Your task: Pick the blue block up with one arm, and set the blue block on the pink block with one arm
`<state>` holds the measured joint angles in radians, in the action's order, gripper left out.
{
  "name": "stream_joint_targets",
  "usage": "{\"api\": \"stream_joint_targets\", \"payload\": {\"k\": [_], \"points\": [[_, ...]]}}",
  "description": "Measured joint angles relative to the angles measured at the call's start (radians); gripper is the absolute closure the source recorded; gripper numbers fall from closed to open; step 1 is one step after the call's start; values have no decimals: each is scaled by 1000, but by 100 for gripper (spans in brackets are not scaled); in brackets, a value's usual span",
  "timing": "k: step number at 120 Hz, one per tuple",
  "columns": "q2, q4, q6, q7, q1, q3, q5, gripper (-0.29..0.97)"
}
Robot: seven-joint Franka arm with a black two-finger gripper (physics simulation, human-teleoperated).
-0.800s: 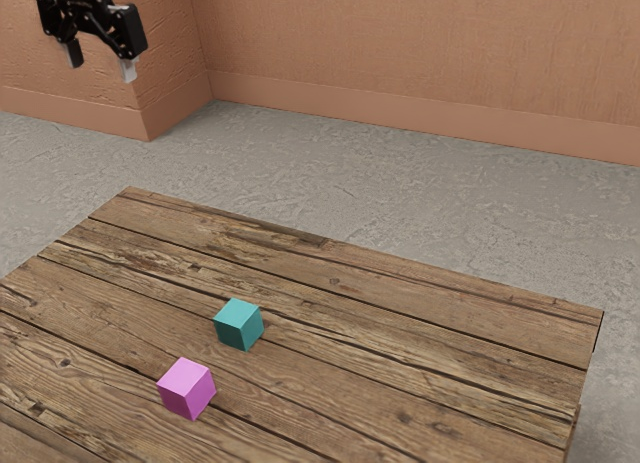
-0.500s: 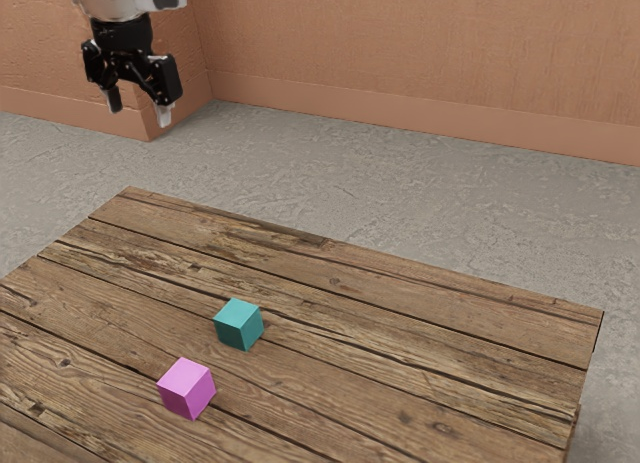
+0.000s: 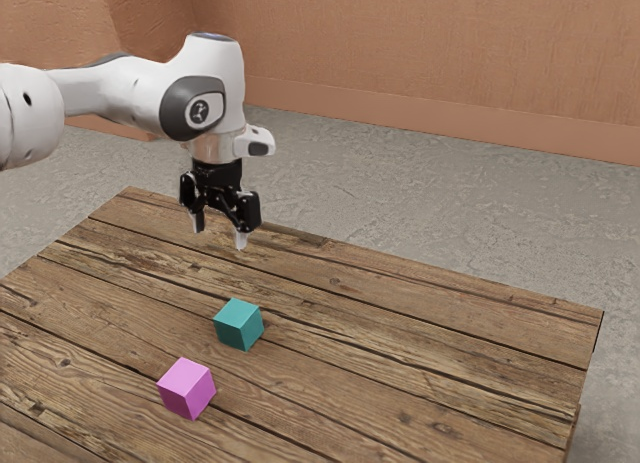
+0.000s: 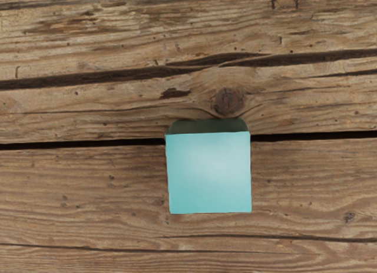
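A teal-blue block (image 3: 238, 324) rests on the wooden table (image 3: 420, 313), a little left of its middle in the exterior view. A pink block (image 3: 186, 388) sits on the table nearer the front, down and to the exterior view's left of the blue one, apart from it. My gripper (image 3: 219, 235) hangs open in the air above the blue block, fingers pointing down, with nothing between them. In the wrist view the blue block (image 4: 208, 170) lies straight below my hand on the planks.
The table's far edge (image 3: 330, 245) runs just behind the gripper and its right edge (image 3: 590, 373) drops to a grey floor. A terracotta wall (image 3: 420, 53) stands at the back. My white arm (image 3: 110, 88) reaches in from the exterior view's left.
My arm has swung down and to the exterior view's right, from high near the wall corner to a spot above the blue block. Both blocks stayed where they were.
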<state>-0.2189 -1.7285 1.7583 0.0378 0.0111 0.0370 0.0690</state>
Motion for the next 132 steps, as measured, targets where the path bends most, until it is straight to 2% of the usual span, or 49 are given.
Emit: {"api": "stream_joint_targets", "payload": {"k": [33, 69, 125, 132], "points": [[-103, -101, 149, 61, -9, -6, -37, 0], [-83, -233, 274, 110, -10, -12, -42, 0], [-175, -242, 389, 153, -10, -12, -43, 0], [-181, -242, 395, 158, -10, -12, -43, 3]]}}
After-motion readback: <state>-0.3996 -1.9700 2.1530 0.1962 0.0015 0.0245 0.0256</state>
